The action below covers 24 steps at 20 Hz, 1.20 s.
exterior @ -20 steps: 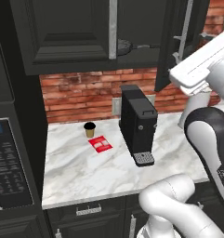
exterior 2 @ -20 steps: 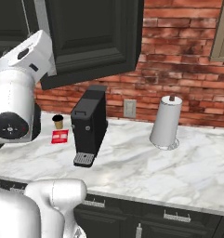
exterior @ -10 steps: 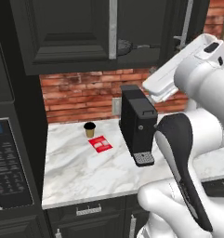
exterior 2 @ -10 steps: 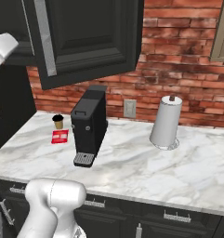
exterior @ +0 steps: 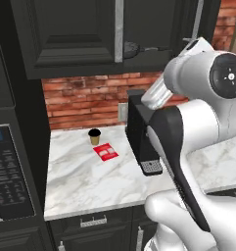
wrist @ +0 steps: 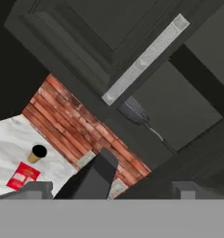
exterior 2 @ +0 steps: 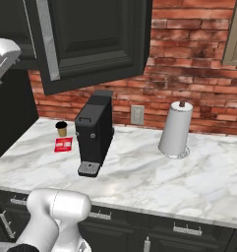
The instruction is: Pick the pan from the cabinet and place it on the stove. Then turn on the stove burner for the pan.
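The pan (exterior: 131, 48) lies inside the cabinet (exterior: 75, 39), on its lower shelf behind the open door, its thin handle pointing toward the cabinet's right side; in my hand view the pan (wrist: 133, 111) sits just beyond the door's long silver bar handle (wrist: 146, 58). My pincer (wrist: 111, 188) hangs well short of the pan, its two fingers set wide apart with nothing between them. Below the cabinet runs a red brick wall (exterior 2: 189, 64) with a white socket (exterior 2: 136, 114). Against it stands a white marble worktop (exterior 2: 139, 177) carrying a black coffee machine (exterior 2: 94, 132), a small dark-topped paper cup (exterior: 94, 136) near the wall, and a red packet (exterior: 106, 152) lying flat just in front of the cup. Farther right on the worktop, a paper towel roll (exterior 2: 175, 129) stands upright. Low black drawers with short silver handles (exterior 2: 186, 229) run beneath the worktop. A black microwave panel (exterior: 9, 171) borders the worktop's left end.
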Motion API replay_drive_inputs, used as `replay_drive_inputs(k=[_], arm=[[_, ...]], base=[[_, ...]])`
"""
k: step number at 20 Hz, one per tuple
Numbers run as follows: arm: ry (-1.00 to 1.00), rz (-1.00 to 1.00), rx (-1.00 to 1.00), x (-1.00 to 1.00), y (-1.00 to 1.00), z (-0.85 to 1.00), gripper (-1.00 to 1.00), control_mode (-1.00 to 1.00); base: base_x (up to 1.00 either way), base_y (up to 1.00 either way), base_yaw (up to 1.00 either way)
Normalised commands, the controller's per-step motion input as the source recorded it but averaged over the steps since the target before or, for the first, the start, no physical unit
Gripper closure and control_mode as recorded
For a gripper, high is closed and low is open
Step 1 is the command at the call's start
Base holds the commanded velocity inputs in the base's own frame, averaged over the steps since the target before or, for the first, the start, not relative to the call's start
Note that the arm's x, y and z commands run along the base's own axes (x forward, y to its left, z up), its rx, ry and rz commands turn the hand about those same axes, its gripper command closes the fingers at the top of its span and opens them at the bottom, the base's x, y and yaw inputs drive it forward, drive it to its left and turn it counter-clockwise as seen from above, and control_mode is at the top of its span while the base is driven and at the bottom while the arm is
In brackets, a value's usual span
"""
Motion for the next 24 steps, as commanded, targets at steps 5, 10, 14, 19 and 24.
replay_drive_inputs(k=[5,10,14,19,24], arm=[[0.02,-0.05,-0.24,0.34,0.10,-0.57,-1.00,-1.00],[0.00,-0.04,-0.16,0.33,-0.03,-0.32,-1.00,-1.00],[0.01,-0.05,-0.13,0.28,0.00,0.00,-1.00,-1.00],[0.07,-0.03,-0.14,0.26,-0.03,0.00,-1.00,-1.00],[0.06,-0.01,-0.12,0.36,-0.06,-0.03,-1.00,-1.00]], base=[[0.00,0.00,0.00],[0.00,0.00,0.00],[0.00,0.00,0.00],[0.00,0.00,0.00],[0.00,0.00,0.00]])
